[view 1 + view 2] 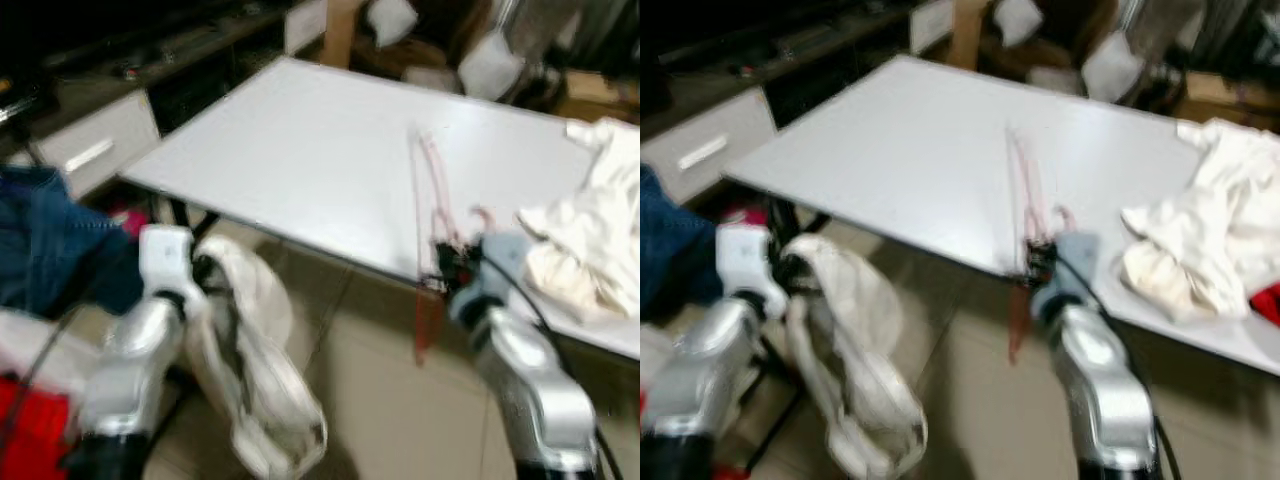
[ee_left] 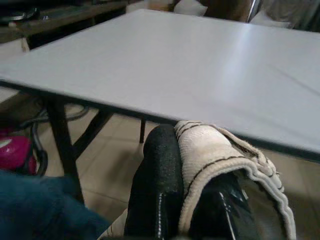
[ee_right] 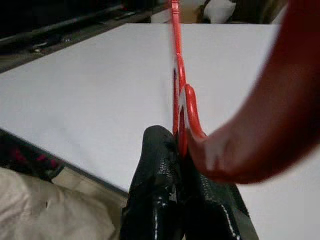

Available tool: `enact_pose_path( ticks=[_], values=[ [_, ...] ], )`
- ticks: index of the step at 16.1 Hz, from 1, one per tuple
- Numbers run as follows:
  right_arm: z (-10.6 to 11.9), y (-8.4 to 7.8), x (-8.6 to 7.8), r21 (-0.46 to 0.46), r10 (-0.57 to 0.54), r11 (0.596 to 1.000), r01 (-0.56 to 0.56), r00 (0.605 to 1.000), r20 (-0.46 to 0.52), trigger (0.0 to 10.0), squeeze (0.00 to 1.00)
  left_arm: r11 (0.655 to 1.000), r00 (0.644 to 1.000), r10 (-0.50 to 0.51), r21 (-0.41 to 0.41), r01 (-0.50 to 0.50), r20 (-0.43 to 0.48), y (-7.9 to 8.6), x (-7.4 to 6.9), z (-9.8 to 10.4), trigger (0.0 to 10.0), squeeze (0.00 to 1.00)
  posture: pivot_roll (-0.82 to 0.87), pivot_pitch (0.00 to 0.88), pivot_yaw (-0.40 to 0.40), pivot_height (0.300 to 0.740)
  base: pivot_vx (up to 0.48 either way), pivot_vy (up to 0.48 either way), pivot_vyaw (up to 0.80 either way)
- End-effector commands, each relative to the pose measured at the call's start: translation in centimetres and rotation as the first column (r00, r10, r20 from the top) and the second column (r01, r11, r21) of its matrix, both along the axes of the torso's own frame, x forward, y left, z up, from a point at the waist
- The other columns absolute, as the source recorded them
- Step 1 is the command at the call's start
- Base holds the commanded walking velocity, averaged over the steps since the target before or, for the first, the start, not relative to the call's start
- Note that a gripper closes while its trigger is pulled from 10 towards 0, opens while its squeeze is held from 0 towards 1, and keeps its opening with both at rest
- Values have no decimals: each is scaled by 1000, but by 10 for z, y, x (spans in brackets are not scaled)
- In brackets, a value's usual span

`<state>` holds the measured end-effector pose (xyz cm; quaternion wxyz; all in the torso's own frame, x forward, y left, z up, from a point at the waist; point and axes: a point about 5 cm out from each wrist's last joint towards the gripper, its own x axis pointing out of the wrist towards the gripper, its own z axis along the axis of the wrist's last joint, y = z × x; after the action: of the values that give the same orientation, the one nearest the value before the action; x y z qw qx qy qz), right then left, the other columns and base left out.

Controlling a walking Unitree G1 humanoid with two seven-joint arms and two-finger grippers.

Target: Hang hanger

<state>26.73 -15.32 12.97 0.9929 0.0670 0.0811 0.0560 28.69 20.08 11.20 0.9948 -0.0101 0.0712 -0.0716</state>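
White rectangular table [image 1: 300,160] stands over beige tiled floor [image 1: 380,400], crumpled white cloth pile [image 1: 590,240] at its right end; left gripper [image 2: 187,187], below the near edge, pinches a cream garment [image 1: 250,350]; right gripper [image 3: 177,167] clamps thin red plastic hanger [image 1: 430,200] at the table's near edge.

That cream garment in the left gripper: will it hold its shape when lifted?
Probably not. The garment droops in loose folds below the left gripper, so it looks floppy. Likely light, and it may swing or snag the table edge.
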Motion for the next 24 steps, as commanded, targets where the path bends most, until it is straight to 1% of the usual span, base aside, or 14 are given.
enact_pose_path(
  ticks=[1, 3, 7, 9, 12, 15, 16, 18, 24],
  values=[
    [-1, -10, -1, -17, -30, 999, 30, 1000, -5, 10000, 0, 999, 997, -30, -9, 31, 72, -9, 5, 15, 10000, 0, -31, 0, -12, 740, 319, 0, 0],
    [-2, -10, -1, -2, -24, 1000, 24, 1000, -9, 10000, 0, 999, 996, -31, -8, 32, 79, -9, 6, 17, 10000, 0, -31, 0, -10, 740, 315, 0, 0],
    [-3, -9, -2, 3, -29, 1000, 29, 1000, -12, 10000, 0, 999, 996, -39, -5, 40, 81, -9, 8, 17, 10000, 0, -41, 0, 1, 740, 317, 0, -688],
    [-4, -13, -3, -10, -53, 999, 53, 998, -14, 10000, 0, 999, 996, -47, -5, 47, 82, -10, 9, 16, 10000, 0, -49, 0, 8, 740, 315, 0, 0],
    [-3, -16, -4, 11, -69, 998, 69, 997, -15, 10000, 0, 998, 994, -63, -8, 64, 85, -14, 12, 17, 10000, 0, -57, 0, 12, 740, 310, 0, 0],
    [-3, -15, -4, 24, -64, 998, 65, 998, -21, 10000, 0, 997, 994, -70, -9, 71, 86, -16, 13, 17, 10000, 0, -56, 0, 12, 740, 308, 0, 0],
    [-4, -13, -5, 37, -51, 998, 52, 998, -29, 10000, 0, 997, 994, -74, -9, 75, 86, -17, 13, 16, 10000, 0, -56, 0, 12, 740, 300, 0, -800],
    [-4, -12, -5, 34, -51, 998, 52, 998, -30, 10000, 0, 997, 993, -78, -8, 79, 85, -18, 14, 16, 10000, 0, -59, 0, 13, 740, 298, 0, -800],
    [-4, -10, -6, 42, -47, 998, 48, 999, -26, 10000, 0, 995, 992, -102, 1, 102, 78, -20, 13, 13, 10000, 0, -58, 0, 10, 740, 289, 0, 0]
  ],
)
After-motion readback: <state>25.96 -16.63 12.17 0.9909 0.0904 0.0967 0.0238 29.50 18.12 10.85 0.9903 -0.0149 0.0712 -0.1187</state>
